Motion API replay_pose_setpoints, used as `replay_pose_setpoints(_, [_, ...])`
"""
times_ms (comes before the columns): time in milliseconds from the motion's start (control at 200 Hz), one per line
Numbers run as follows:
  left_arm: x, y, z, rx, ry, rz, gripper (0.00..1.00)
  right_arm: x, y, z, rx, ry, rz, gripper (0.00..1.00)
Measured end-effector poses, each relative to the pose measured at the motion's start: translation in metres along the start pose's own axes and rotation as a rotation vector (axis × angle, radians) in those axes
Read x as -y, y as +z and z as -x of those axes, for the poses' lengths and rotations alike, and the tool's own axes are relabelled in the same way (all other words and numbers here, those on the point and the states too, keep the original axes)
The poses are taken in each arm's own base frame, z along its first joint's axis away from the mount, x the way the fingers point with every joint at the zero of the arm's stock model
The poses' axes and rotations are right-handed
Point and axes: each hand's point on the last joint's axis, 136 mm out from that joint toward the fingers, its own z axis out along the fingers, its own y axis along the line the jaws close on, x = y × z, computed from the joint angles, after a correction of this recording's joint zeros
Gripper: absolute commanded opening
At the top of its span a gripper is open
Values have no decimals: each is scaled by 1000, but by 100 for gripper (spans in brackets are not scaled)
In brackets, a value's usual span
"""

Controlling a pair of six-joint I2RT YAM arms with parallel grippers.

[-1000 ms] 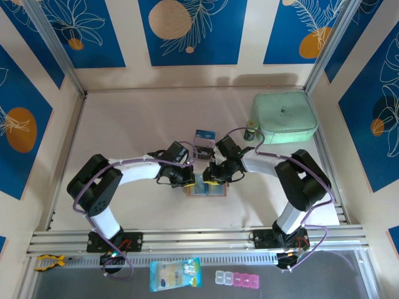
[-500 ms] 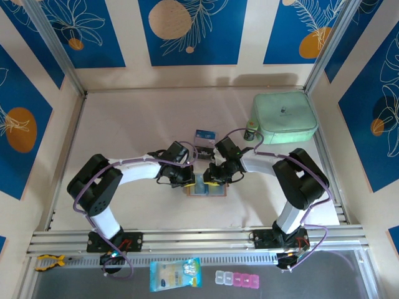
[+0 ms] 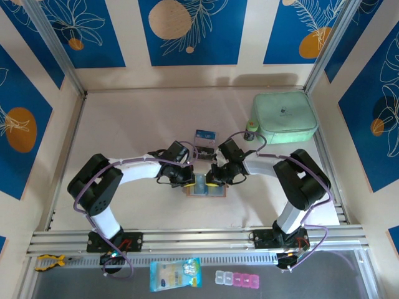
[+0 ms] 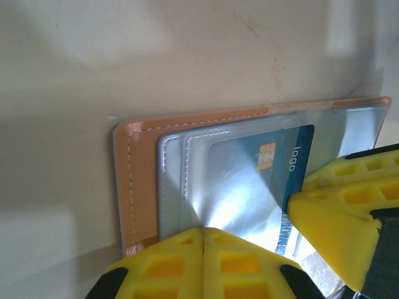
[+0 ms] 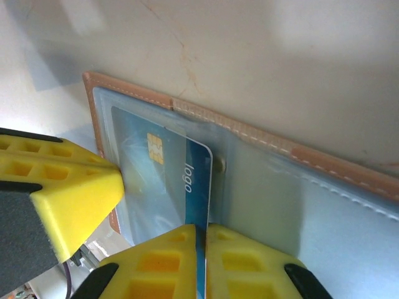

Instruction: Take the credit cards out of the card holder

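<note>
Closing within the last second, the right jaws now clamp the edge of the blue credit card [image 5: 165,180], which lies in a clear pocket of the card holder [image 5: 262,140], open on the table [image 3: 137,118] between the arms. The left jaws are pressed together on the holder's pocket edge, apparently pinning it. The card looks ready to be drawn out.

Robot test cell (a lab booth), aluminium rail [image 3: 199,235], blue leaf-print wall panels [image 3: 193,31], pale tabletop [image 3: 137,124].
</note>
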Motion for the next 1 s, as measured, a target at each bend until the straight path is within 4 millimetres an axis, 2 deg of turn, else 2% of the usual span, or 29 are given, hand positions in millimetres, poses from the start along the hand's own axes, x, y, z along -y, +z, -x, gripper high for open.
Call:
replay_pose_setpoints(310, [0, 0, 0, 0, 9, 0, 3, 5, -4, -4, 6, 8, 1, 3])
replay_pose_setpoints(410, [0, 0, 0, 0, 11, 0, 4, 5, -4, -6, 2, 8, 12, 10])
replay_pose_setpoints(660, [0, 0, 0, 0, 11, 0, 4, -1, -3, -5, -1, 5, 56, 17])
replay_pose_setpoints(865, [0, 0, 0, 0, 11, 0, 3, -2, 2, -3, -11, 11, 75, 18])
replay_pose_setpoints(1000, [0, 0, 0, 0, 11, 0, 3, -4, 2, -2, -8, 12, 89, 14])
